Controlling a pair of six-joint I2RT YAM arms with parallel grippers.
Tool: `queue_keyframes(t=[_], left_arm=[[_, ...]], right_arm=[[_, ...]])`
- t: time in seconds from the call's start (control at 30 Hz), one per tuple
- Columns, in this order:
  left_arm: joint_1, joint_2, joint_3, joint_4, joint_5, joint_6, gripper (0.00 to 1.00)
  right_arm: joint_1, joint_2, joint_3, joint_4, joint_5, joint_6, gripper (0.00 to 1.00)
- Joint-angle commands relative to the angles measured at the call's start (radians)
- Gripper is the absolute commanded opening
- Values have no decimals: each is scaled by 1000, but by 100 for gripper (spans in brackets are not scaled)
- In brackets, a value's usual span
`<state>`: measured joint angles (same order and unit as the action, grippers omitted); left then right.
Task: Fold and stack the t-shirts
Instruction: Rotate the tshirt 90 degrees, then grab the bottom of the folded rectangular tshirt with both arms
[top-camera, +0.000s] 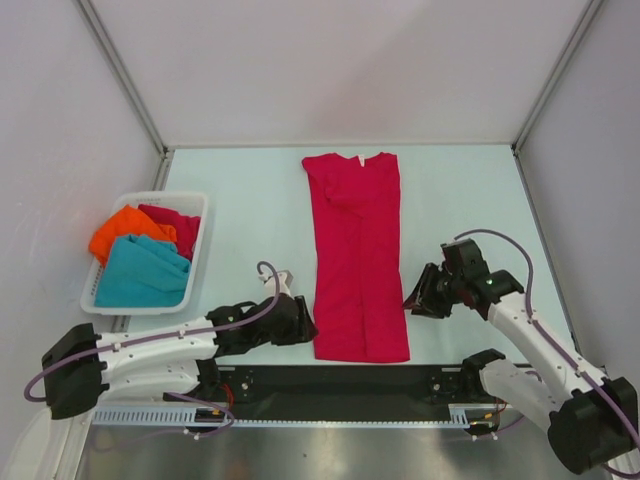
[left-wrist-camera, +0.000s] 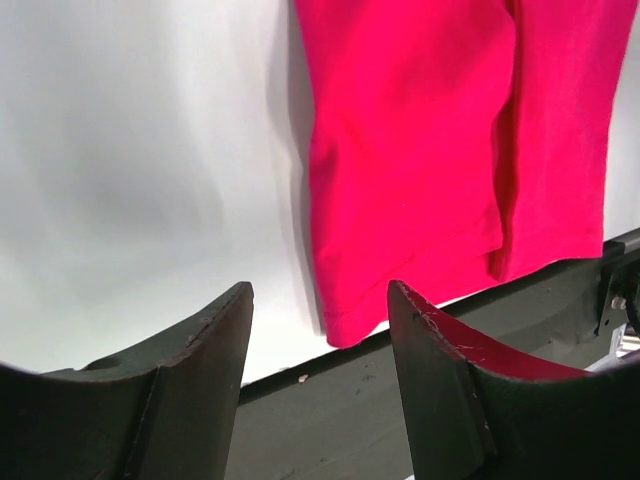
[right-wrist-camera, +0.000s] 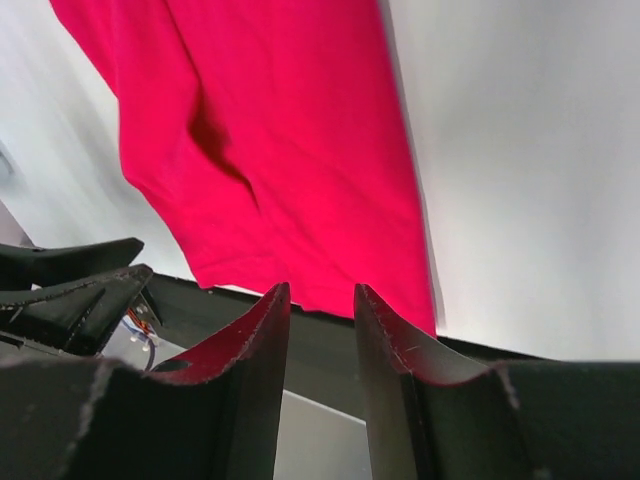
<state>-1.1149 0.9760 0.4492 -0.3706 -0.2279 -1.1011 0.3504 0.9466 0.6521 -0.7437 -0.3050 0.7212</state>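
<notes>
Crimson t-shirt (top-camera: 355, 255), folded lengthwise; L hand (top-camera: 303, 324) & R hand (top-camera: 414, 299) released, empty, flanking near hem (top-camera: 362, 356). Next, prob.: pinch hem, fold far-ward.

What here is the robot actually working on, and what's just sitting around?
Part of the job:
red t-shirt, laid out long
orange t-shirt
teal t-shirt
second red t-shirt

Just there:
white basket holding the last three
table
</notes>
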Motion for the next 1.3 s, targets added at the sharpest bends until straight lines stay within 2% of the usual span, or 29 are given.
queue_keyframes(t=[0.0,0.1,0.43,0.57,0.97,1.27], left_arm=[[-16,-5,-65,162,4,9,62],[-14,36,-113,324,58,17,62],[-23,234,-109,490,113,52,61],[-23,247,-107,499,122,49,61],[-23,149,-104,418,98,55,61],[-23,118,-93,384,78,63,61]], right_arm=[[31,-60,-43,-46,18,55,38],[51,-66,-63,-65,41,70,38],[151,-43,-134,-17,79,139,37],[176,-43,-155,-11,90,158,37],[223,-48,-195,-39,126,179,37],[262,-29,-258,23,113,227,37]])
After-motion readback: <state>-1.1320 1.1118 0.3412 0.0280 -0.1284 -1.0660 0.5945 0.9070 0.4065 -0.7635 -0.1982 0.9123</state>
